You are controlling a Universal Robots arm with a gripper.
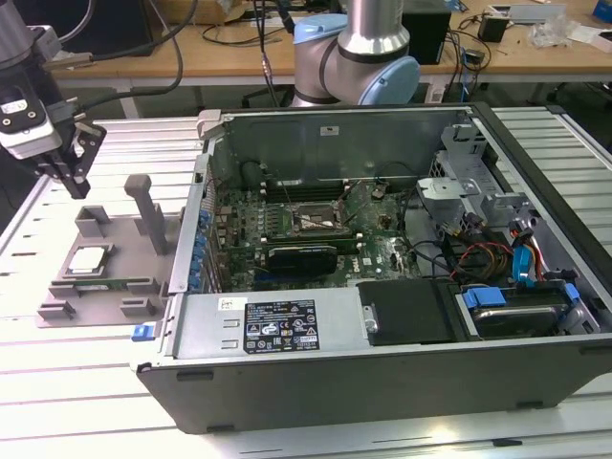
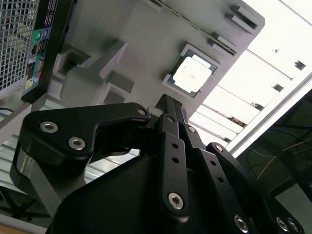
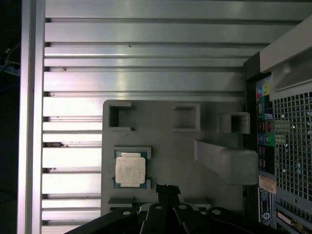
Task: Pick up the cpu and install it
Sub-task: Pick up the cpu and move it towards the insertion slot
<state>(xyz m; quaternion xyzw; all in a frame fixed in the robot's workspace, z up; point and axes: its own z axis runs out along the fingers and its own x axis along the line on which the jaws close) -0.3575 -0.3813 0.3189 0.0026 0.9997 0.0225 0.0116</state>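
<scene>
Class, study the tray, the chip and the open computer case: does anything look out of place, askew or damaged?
Nothing stands out. The cpu lies flat and square in its recess on the grey tray, and the gripper hangs above the tray, holding nothing.

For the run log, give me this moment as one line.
claw: shut, empty, over grey tray | cpu: flat in tray pocket, not gripped | computer case: side open | pick: not yet done
</scene>
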